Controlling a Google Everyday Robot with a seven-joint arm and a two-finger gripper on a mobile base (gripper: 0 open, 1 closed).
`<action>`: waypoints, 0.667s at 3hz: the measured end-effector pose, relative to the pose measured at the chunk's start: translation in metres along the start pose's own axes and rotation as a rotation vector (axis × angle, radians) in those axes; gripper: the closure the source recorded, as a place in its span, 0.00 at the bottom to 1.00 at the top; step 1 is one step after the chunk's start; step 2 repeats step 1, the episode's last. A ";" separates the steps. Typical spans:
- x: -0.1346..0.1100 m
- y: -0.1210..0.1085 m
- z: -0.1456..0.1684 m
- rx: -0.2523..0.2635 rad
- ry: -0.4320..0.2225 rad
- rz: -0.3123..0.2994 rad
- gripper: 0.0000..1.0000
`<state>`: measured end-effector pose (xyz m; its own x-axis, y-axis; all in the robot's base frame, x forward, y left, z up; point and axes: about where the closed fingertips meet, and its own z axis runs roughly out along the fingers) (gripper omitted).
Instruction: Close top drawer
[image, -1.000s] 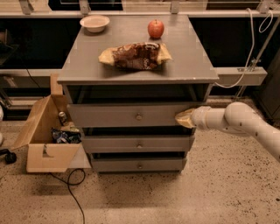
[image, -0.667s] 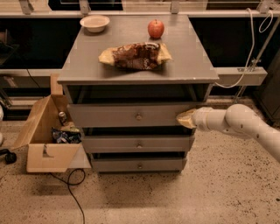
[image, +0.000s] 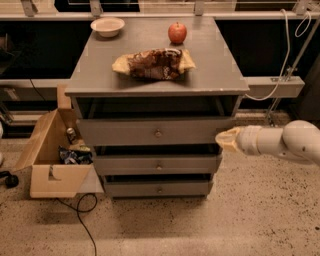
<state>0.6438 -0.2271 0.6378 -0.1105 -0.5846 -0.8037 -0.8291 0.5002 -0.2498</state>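
Note:
The top drawer (image: 125, 132) is the widest grey front of the cabinet, with a small round brass knob (image: 158, 133) at its centre. It stands out forward of the two lower drawers, with a dark gap above it under the cabinet top. My gripper (image: 226, 140), with a tan tip on a white arm (image: 280, 142), comes in from the right. Its tip is at the right end of the top drawer's front, at or very near it.
On the cabinet top (image: 215, 75) lie a chip bag (image: 154, 63), a red apple (image: 177, 33) and a white bowl (image: 107, 26). An open cardboard box (image: 50, 155) with a can and wrappers stands on the floor at the left. A black cable (image: 82, 220) runs in front.
My gripper tip has shifted a little to the right along the right end of the top drawer front. The drawer looks much as before.

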 end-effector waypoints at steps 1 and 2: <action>0.002 0.020 -0.051 -0.027 0.005 -0.049 1.00; 0.002 0.020 -0.051 -0.027 0.005 -0.049 1.00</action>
